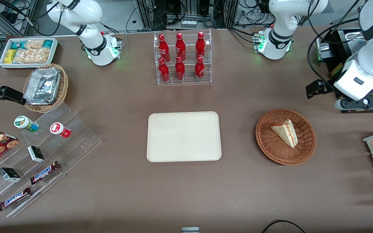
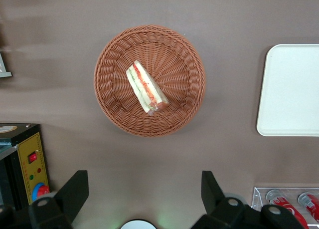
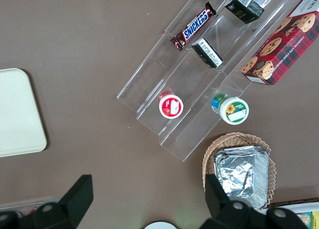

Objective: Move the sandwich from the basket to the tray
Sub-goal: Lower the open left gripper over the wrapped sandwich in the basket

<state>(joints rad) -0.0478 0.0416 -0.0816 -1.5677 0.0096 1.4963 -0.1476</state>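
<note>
A: Front view first. Where is the sandwich [image 1: 285, 132]?

B: Lying in the round reddish-brown basket [image 1: 267, 144], toward the working arm's end of the desk [image 1: 186, 194]. It rests on its side, pale bread up, with the red and green filling showing along one edge.

A: And the tray [image 1: 184, 136]?

B: Flat on the desk near the middle, beside the basket but well apart from it. Nothing lies on it.

A: What about the hand?

B: In the front view I cannot pick out its fingers; the arm's white body and dark gripper show at the working arm's end. The left wrist view is clearer: the hand [image 2: 144, 191] hangs above the desk with its two dark fingers [image 2: 75, 191] spread wide, gripping nothing. The basket [image 2: 112, 104] and the sandwich [image 2: 145, 87] sit below it, apart from the fingers, and a corner of the tray [image 2: 289, 89] shows too.

A: Anything else around?

B: A clear rack of red bottles [image 1: 182, 56] stands farther from the front camera than the tray. Toward the parked arm's end are a tan basket of foil packets [image 1: 45, 86], a white bin of snacks [image 1: 28, 51], and clear steps [image 1: 76, 136] with chocolate bars [image 1: 44, 172] and small pots [image 1: 59, 129].
</note>
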